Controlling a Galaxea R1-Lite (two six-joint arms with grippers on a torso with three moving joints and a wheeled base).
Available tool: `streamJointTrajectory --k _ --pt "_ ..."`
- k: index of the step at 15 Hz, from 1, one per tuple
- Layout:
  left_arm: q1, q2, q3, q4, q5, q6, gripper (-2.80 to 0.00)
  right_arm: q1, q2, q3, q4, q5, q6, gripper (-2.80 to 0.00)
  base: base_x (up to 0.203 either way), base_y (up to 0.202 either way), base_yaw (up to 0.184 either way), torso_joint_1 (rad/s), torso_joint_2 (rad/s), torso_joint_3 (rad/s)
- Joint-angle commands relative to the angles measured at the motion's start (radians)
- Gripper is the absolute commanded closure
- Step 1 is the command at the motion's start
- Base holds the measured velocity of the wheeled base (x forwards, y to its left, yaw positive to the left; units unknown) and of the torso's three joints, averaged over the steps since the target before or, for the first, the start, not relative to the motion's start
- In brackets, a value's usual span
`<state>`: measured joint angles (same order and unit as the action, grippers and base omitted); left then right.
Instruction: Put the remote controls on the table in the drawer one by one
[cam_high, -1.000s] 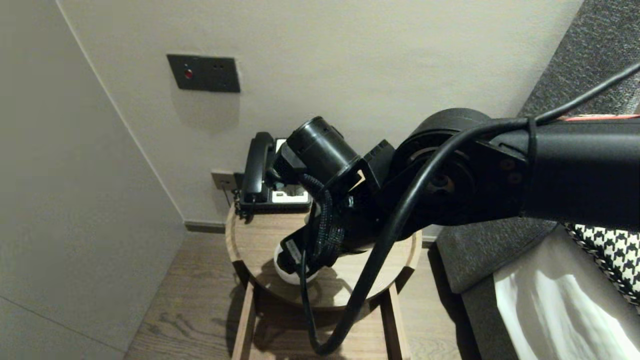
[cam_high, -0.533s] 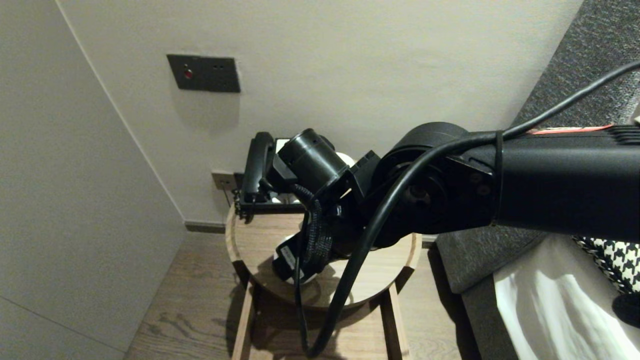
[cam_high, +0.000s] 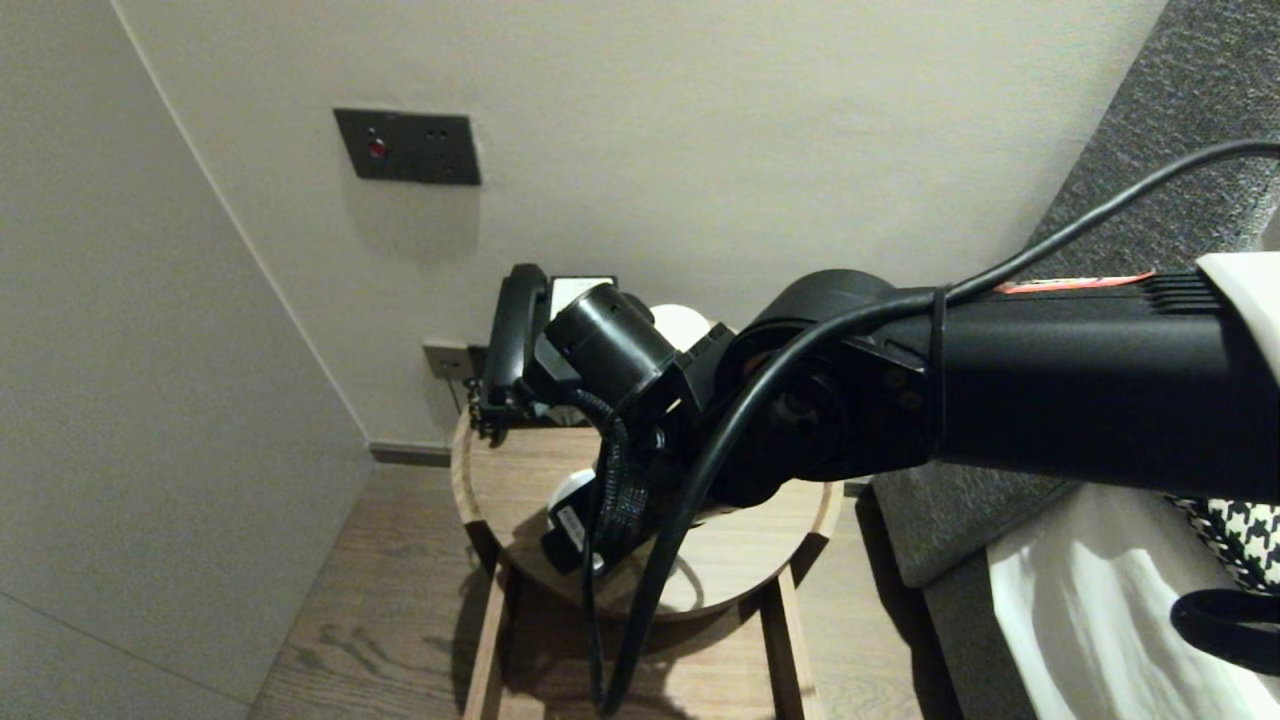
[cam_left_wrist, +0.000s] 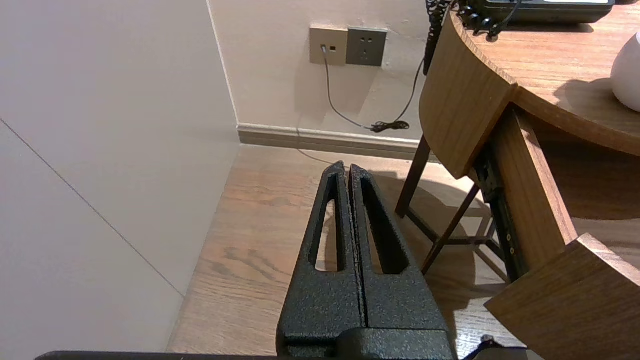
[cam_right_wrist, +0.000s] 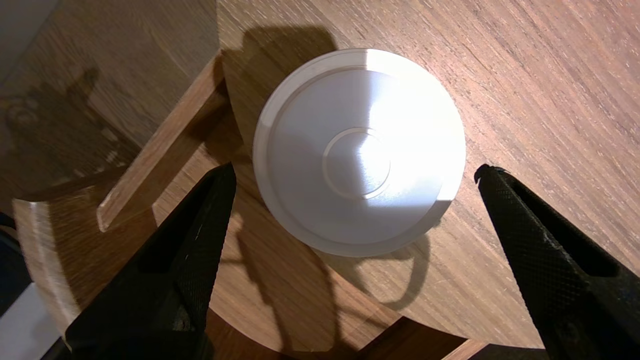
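The left gripper (cam_left_wrist: 347, 167) hangs pressed together beside the tabletop (cam_left_wrist: 550, 65), while the right gripper (cam_right_wrist: 354, 170) hovers spread wide with the white round object (cam_right_wrist: 359, 150) between and just beyond its fingertips, near the tabletop's edge, where an off-centre finger could nudge it off.

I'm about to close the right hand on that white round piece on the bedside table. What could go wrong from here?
1. The white round piece sits near the table edge above the open drawer; an off-centre squeeze by the open right hand may push it over.
2. It looks smooth and nearly fills the gap between the fingers, so it might slip or get clipped on its rim.
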<state>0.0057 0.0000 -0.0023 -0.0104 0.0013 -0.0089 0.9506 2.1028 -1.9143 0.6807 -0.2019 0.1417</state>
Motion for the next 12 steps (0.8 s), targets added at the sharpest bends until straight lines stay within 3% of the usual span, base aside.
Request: streamJointTrajectory --k 1,12 --pt "0.000 0.000 -0.001 0.000 0.000 0.000 0.00 -0.001 0.007 0.000 0.004 -0.001 -0.005 -2.80 0.000 0.000 0.000 0.000 0.00 0.000" --pt "0.000 0.000 0.002 0.000 0.000 0.000 0.00 -0.013 0.053 0.000 -0.062 0.006 -0.027 -2.80 0.000 0.000 0.000 0.000 0.00 0.000"
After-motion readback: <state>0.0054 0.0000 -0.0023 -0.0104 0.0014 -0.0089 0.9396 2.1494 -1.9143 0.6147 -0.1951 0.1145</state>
